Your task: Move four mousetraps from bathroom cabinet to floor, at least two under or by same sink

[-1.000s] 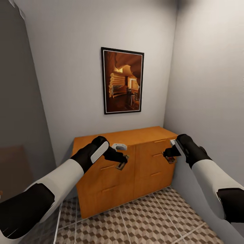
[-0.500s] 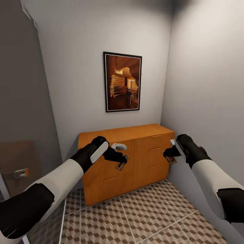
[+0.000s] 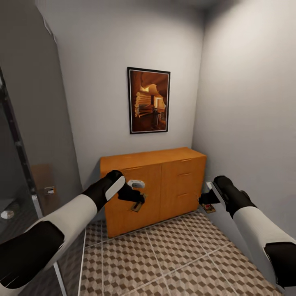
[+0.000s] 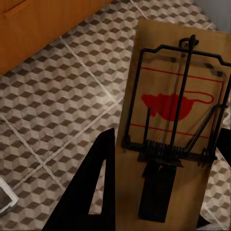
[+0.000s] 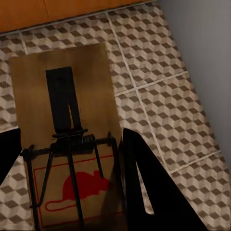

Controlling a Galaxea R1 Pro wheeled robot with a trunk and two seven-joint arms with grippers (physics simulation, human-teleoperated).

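My left gripper point(image 3: 137, 200) is shut on a mousetrap point(image 3: 137, 205), held in the air in front of the orange-brown cabinet point(image 3: 154, 186). In the left wrist view that mousetrap point(image 4: 171, 125) is a wooden plate with a black wire spring and a red mouse mark, clamped between dark fingers point(image 4: 89, 192). My right gripper point(image 3: 206, 204) is shut on a second mousetrap point(image 3: 209, 209) near the right wall. The right wrist view has this mousetrap point(image 5: 65, 139) above the bathroom floor point(image 5: 159, 96). The cabinet's drawers look closed. The bathroom sink is out of view.
The cabinet stands against the back wall under a framed picture point(image 3: 149, 100). A grey wall point(image 3: 250, 123) runs close along the right. At the left is a glass panel with a dark frame point(image 3: 18, 144). Cube-patterned floor tiles point(image 3: 164, 259) stretch toward me.
The whole view has pulled back and turned slightly: the cabinet looks smaller and farther, more floor shows, and a glass panel has come in at the left. Both grippers still hold their mousetraps.
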